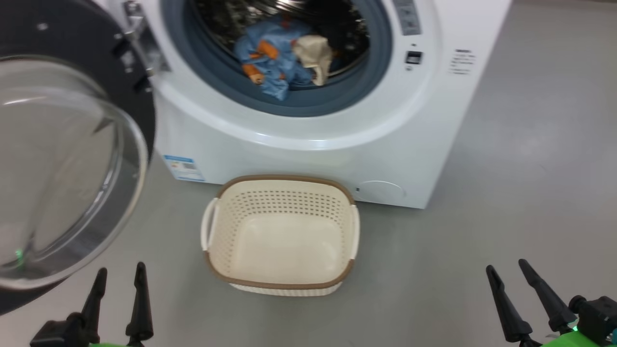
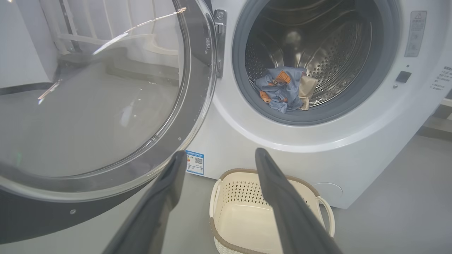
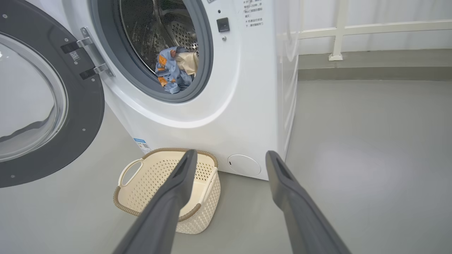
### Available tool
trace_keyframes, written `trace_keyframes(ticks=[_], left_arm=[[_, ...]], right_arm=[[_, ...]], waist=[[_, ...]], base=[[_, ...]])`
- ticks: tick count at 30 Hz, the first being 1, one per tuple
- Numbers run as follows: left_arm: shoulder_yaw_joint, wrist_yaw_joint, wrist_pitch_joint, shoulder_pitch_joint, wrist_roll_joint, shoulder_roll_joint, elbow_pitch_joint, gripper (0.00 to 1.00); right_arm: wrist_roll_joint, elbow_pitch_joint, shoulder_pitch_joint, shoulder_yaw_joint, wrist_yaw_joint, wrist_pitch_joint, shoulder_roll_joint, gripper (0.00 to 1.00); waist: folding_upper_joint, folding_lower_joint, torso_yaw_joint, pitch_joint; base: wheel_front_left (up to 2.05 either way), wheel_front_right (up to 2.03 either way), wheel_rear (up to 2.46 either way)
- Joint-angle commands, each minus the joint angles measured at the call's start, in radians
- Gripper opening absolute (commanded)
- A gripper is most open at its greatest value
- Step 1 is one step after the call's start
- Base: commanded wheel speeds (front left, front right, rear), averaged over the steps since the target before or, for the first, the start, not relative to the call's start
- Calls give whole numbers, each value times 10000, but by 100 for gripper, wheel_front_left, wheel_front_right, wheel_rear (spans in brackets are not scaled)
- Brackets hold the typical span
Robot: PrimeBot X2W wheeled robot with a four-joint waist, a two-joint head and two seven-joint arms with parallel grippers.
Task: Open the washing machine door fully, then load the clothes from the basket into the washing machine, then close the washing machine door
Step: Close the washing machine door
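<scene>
The washing machine door (image 1: 72, 159) stands swung wide at frame left. Top centre, the white washing machine (image 1: 385, 144) holds the blue-and-orange clothes (image 1: 274, 62) in its drum. Below it, the cream basket (image 1: 282, 285) sits empty.

In the head view, the open door (image 1: 72, 159) bars the left side. The drum (image 1: 347, 33) at top centre is reachable above the basket (image 1: 282, 236), with clothes (image 1: 274, 58) heaped at its lip. On the right the floor (image 1: 520, 193) lies bare.
</scene>
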Motion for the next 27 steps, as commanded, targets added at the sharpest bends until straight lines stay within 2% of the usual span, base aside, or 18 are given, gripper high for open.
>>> trace_keyframes(ticks=[1, 4, 5, 12, 27], left_arm=[[300, 91, -38, -24, -53, 123, -237, 100], [298, 182, -38, 211, -78, 122, -294, 100], [291, 221, -38, 353, -78, 122, -329, 100], [315, 334, -38, 710, -160, 122, -419, 100], [515, 1169, -38, 1393, -1130, 122, -1524, 100]], right_arm=[[100, -176, -252, 265, 16, -120, -239, 100], [146, -104, -265, 534, 16, -120, -284, 100], [172, -60, -286, 694, 16, -120, -306, 100], [227, -3, -356, 1021, 16, -120, -376, 100], [555, 527, -1772, 2446, 16, -120, -824, 100]], waist=[[0, 0, 883, -310], [0, 0, 1536, -484], [0, 0, 1970, -580], [0, 0, 3311, -722], [0, 0, 3701, -204]], base=[[0, 0, 0], [0, 0, 0], [0, 0, 0], [0, 0, 0], [0, 0, 0]])
